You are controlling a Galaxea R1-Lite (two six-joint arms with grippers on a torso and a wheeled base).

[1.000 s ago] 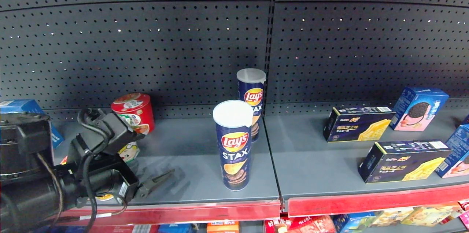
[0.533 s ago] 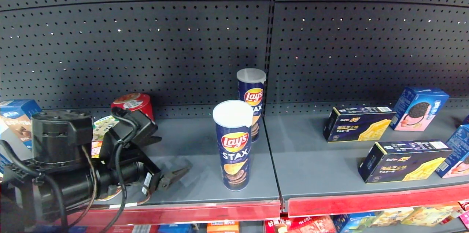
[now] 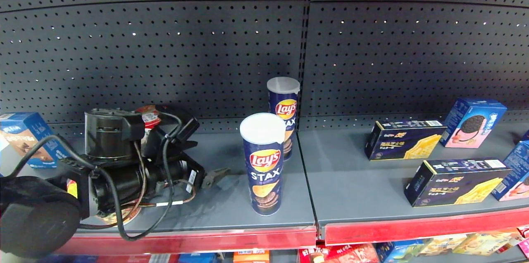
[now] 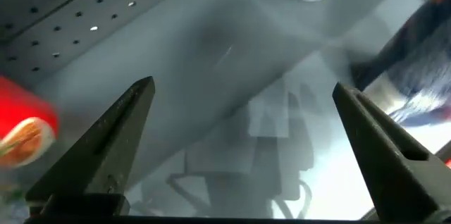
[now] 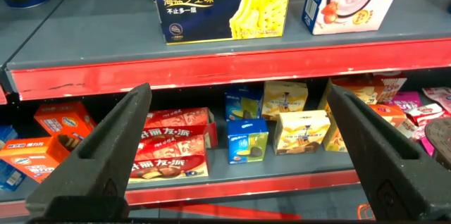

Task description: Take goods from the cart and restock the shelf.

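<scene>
Two tall blue chip cans stand mid-shelf, one in front [image 3: 264,163] and one behind it [image 3: 283,112]. My left gripper [image 3: 220,177] lies low over the grey shelf board [image 3: 343,188], just left of the front can and apart from it. In the left wrist view the left gripper [image 4: 243,153] is open with nothing between its fingers; a red cup [image 4: 25,125] sits to one side and a blurred can [image 4: 423,62] to the other. My right gripper [image 5: 239,146] is open and empty, facing the shelf's red front edge [image 5: 211,69].
A red cup [image 3: 146,115] is mostly hidden behind my left arm. A blue box [image 3: 25,139] stands at the far left. Navy-and-yellow boxes [image 3: 403,139] [image 3: 458,182] and a blue cookie box [image 3: 473,122] fill the right section. Lower shelves hold several small boxes [image 5: 246,139].
My left arm has slid right along the shelf, bringing its gripper close to the front chip can and covering most of the red cup. The cans and boxes have not moved.
</scene>
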